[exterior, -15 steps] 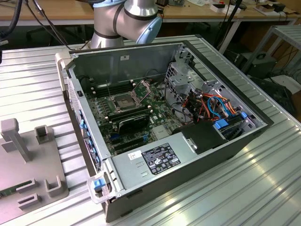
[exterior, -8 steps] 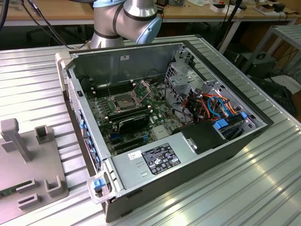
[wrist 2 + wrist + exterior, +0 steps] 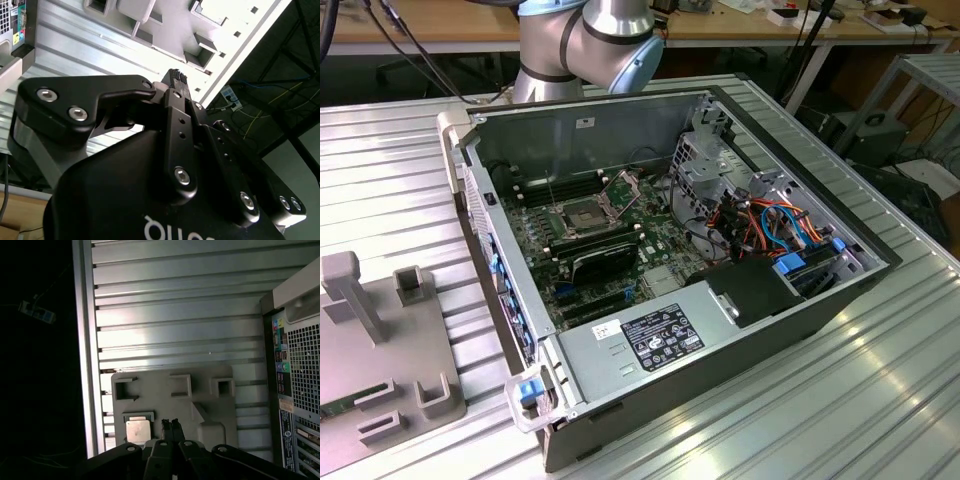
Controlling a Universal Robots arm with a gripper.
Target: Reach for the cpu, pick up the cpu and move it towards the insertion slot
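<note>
Gripper [image 3: 171, 424] is over the grey plate [image 3: 210, 390] now. In both wrist views its two fingers are pressed tip to tip with nothing between them, so it's closed and carrying nothing. Look at the first wrist view: the cpu [image 3: 137, 431] lies flat in a shallow square pocket of that plate, pale metallic face up, on the side of the plate away from the case [image 3: 300, 365]. The fingertips show just beside the cpu, off to one side and not touching it. The plate has other raised blocks and open pockets too. It lies on the ribbed aluminium table [image 3: 170, 315], with the case's perforated rear panel and ports alongside. Over to the exterior view: the case stands open on the table with the motherboard [image 3: 535, 240] exposed. There's the slot [image 3: 582, 217] out on the board, a silver frame around a dark centre, its hinged cover [image 3: 620, 186] tipped up behind it. So cpu and slot are well apart, one out on the plate and the other inside the case. The plate sits to the exterior view's left of the case, with a green memory stick [image 3: 338, 405] near its front corner. The arm [image 3: 588, 40] shows its grey joint rising behind the case at the back.
</note>
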